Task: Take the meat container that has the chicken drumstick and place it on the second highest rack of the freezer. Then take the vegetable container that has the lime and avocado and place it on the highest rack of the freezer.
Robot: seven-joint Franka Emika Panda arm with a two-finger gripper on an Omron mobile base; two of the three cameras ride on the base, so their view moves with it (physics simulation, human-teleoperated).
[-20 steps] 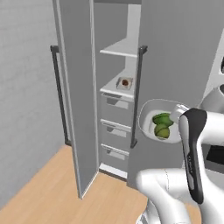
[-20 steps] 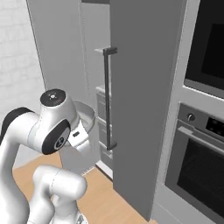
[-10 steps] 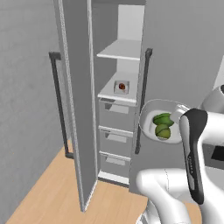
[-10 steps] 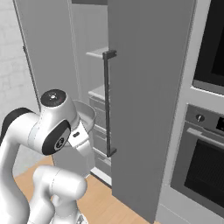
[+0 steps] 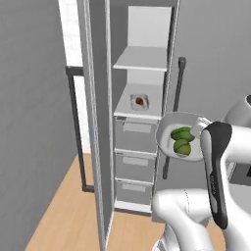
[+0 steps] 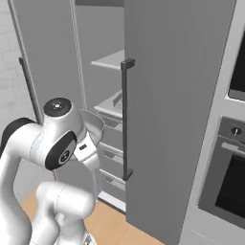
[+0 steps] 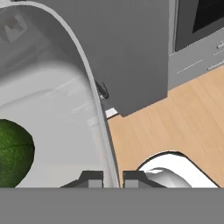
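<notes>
The freezer [image 5: 147, 24] stands open ahead. A small tray with the chicken drumstick [image 5: 140, 101] rests on the second highest rack [image 5: 127, 110]. Above it, the highest rack [image 5: 139, 62] is bare. My gripper [image 7: 113, 178] is shut on the rim of the pale round vegetable container [image 5: 169, 128], held to the right of the shelves at drumstick height. Inside lie the dark avocado [image 5: 182, 133] and the yellower lime [image 5: 183, 146]. The hand view shows the avocado [image 7: 15, 151] in the container [image 7: 57, 100]. From the right, the container [image 6: 94, 125] shows behind my arm.
The freezer's left door [image 5: 95, 147] swings out toward me, with a dark bar handle [image 5: 74, 127]. The door to its right stands shut beside the container, handle [image 6: 125, 119] close by. Grey drawers [image 5: 135, 164] sit below the shelves. A black oven [image 6: 229, 186] is at right.
The whole picture has shifted: the base has moved closer to the freezer, which looks larger and more centred. The container stays in my grip, unchanged relative to the arm.
</notes>
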